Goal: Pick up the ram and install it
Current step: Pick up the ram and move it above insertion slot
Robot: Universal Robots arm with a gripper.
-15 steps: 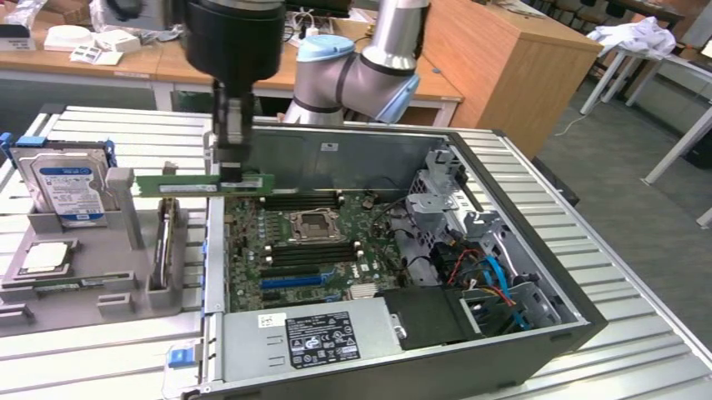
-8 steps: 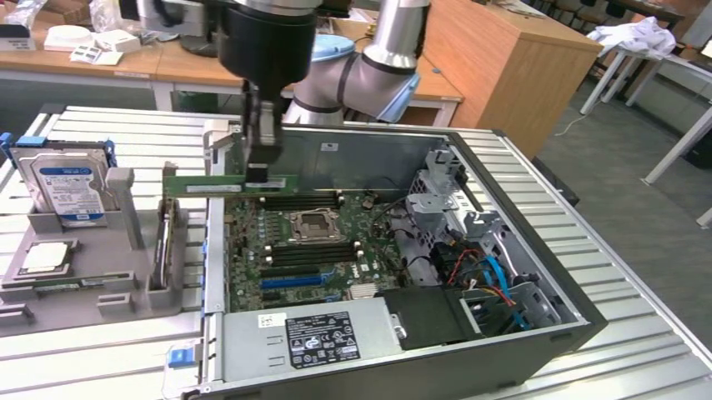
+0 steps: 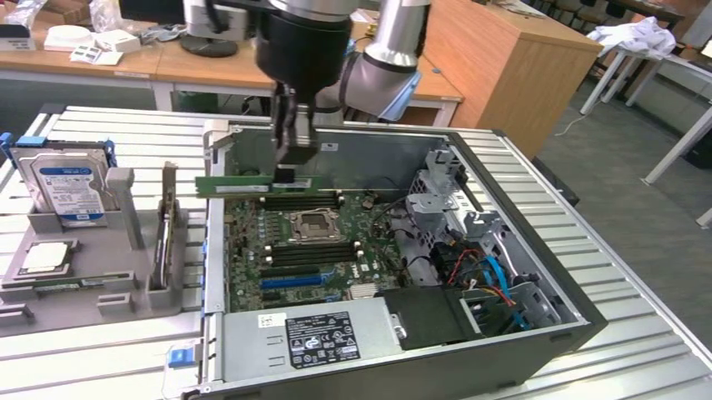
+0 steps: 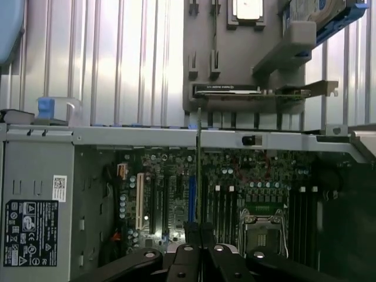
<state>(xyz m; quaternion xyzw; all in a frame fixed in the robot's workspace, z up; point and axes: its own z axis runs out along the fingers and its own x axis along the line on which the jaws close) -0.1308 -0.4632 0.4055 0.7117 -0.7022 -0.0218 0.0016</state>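
exterior view: the gripper is clamped on the ram, which it holds on edge with its long side level. the stick hangs above the open computer case, one end out over the rim, not yet lined up over the memory slots beside the cpu socket. the on-edge pose looks meant to bring its contact edge down along a slot. it does not touch one yet. the case lies on a slatted metal table. to the exterior view's left, a grey holder carries a hard drive and a larger card. wooden desks and a grey floor lie behind.

wrist view: the ram shows edge-on as a thin line, pinched in the gripper. it runs parallel to the dark slots on the motherboard.
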